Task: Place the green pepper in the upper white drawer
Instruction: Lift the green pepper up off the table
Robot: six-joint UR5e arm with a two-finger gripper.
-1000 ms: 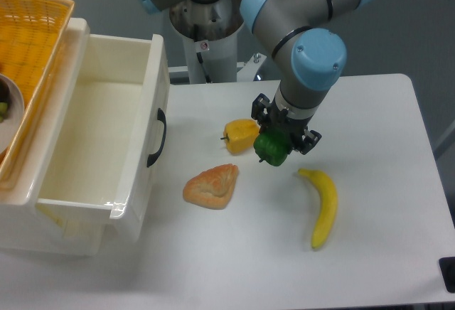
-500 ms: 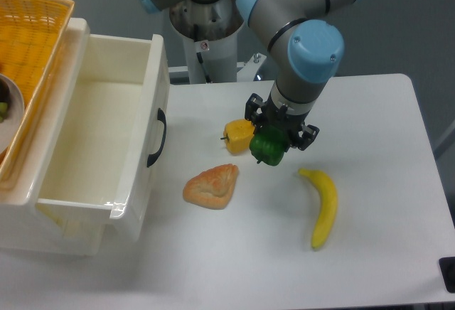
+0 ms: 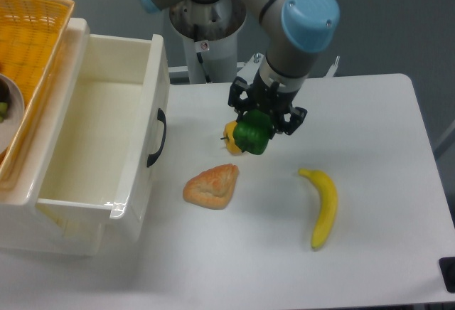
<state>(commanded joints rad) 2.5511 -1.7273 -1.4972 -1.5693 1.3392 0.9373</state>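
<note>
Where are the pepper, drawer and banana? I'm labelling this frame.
pepper (image 3: pixel 252 134), fixed camera, its green body.
drawer (image 3: pixel 144 121), fixed camera, its front wall.
banana (image 3: pixel 325 207), fixed camera, its middle.

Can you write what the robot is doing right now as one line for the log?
phase: carry | end effector: shut on green pepper, lifted | in front of: yellow pepper | target: upper white drawer, open, no pepper inside

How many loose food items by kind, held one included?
Green pepper, shut in the gripper: 1
Yellow-orange pepper, mostly hidden behind it: 1
Croissant: 1
Banana: 1
Total: 4
</note>
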